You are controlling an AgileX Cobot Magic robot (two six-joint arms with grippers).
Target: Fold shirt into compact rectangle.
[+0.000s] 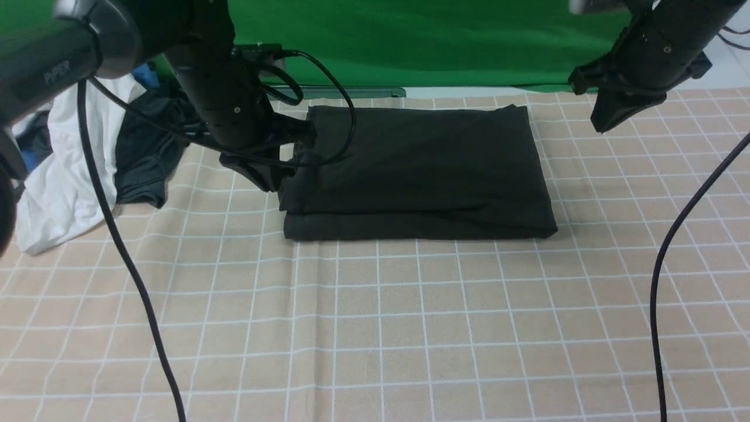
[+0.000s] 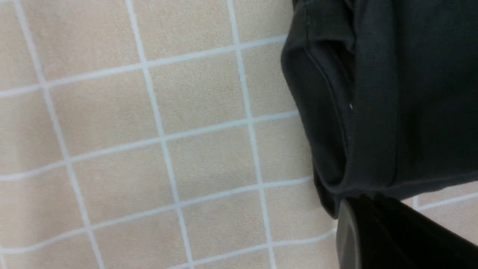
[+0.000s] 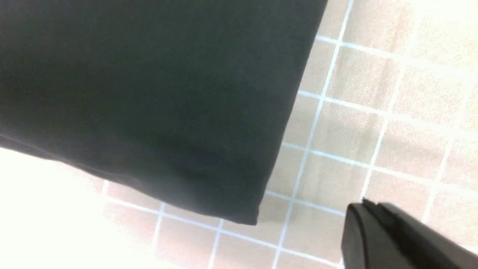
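The black shirt [image 1: 422, 164] lies folded into a thick rectangle at the middle back of the checked cloth. No logo or label shows. My left gripper [image 1: 282, 174] is at the shirt's left edge, shut on nothing above the fabric. In the left wrist view the shirt's folded edge lies below the gripper [image 2: 358, 203]. My right gripper [image 1: 603, 123] hangs above the table, right of the shirt and apart from it, shut on nothing. The right wrist view shows the gripper [image 3: 368, 206] clear of the shirt [image 3: 149, 93] and its corner.
A white garment [image 1: 58, 176] and a dark grey garment [image 1: 146, 152] are heaped at the table's left edge. Black cables hang over the cloth on the left [image 1: 117, 246] and the right [image 1: 674, 264]. A green backdrop [image 1: 439, 41] closes the far side.
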